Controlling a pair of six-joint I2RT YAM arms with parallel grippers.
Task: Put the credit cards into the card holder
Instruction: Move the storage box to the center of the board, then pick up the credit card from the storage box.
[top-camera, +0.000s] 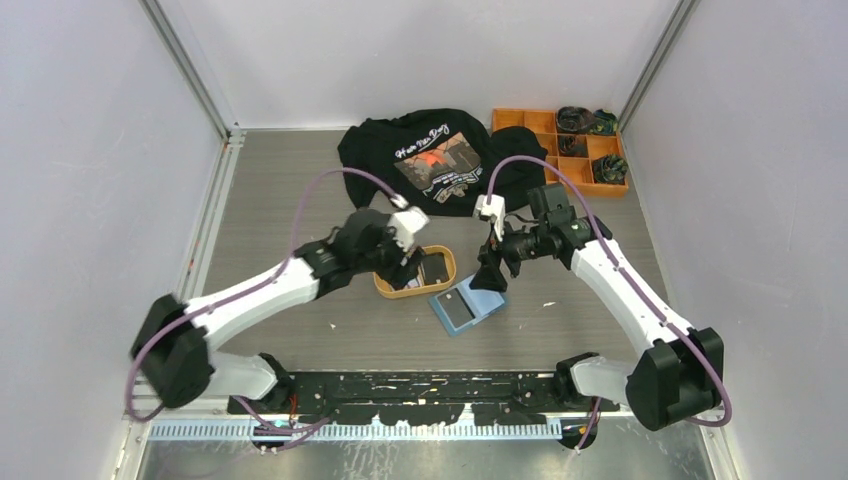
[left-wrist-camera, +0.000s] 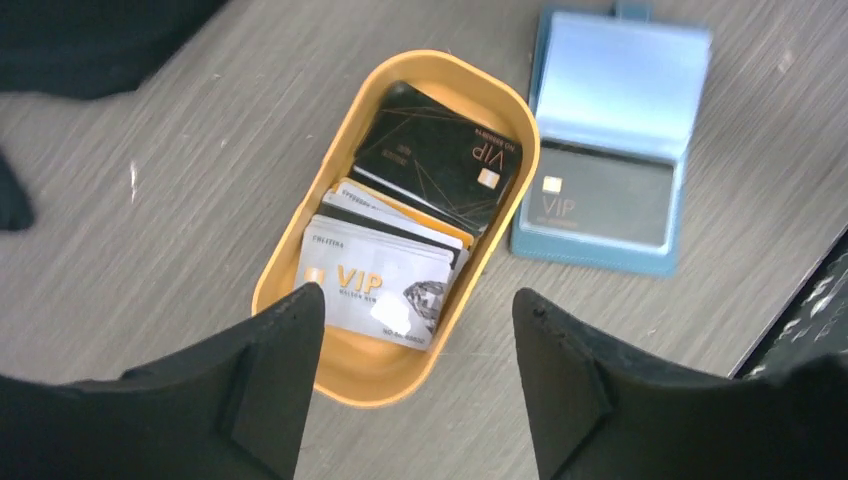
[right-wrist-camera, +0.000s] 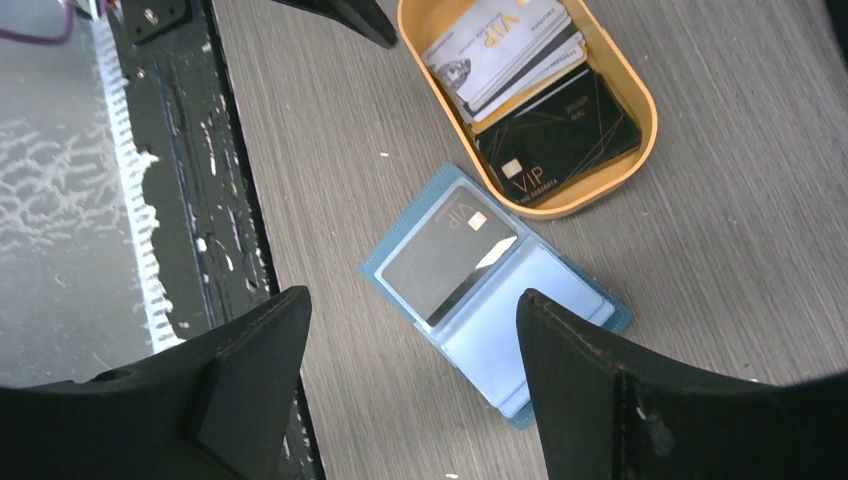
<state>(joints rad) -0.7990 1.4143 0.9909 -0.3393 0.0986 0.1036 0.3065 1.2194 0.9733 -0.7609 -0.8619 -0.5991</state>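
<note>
Nearest the overhead camera sits the base rail (top-camera: 420, 385), from which both arms reach forward over the table (top-camera: 290, 215). The left gripper (top-camera: 408, 262) hangs over the orange oval tray (top-camera: 385, 288). The right gripper (top-camera: 490, 277) hangs over the card holder (top-camera: 467, 306), which lies open just beside the tray, toward the rail. This split appears deliberate: one arm serves the supply, the other the destination.

Left wrist view: the left gripper (left-wrist-camera: 418, 295) has its jaws spread wide with nothing between them, above the near end of the tray (left-wrist-camera: 385, 385). The credit cards (left-wrist-camera: 400, 235) lie inside in a loose overlapping stack, a white card (left-wrist-camera: 365, 285) uppermost at one end and a black card (left-wrist-camera: 440, 150) at the other. The overlap leaves stepped edges, which should give a fingertip purchase. The card holder (left-wrist-camera: 620, 85) lies just beside the tray rim; contact cannot be confirmed.

Right wrist view: the right gripper (right-wrist-camera: 412, 297) is likewise wide and empty, above the card holder (right-wrist-camera: 545, 320). A dark card (right-wrist-camera: 450, 255) already occupies one leaf; the adjacent light blue pocket is vacant. The holder is spread flat, which keeps it accessible from above. The likely next step is lifting another card from the tray (right-wrist-camera: 648, 130).
</note>
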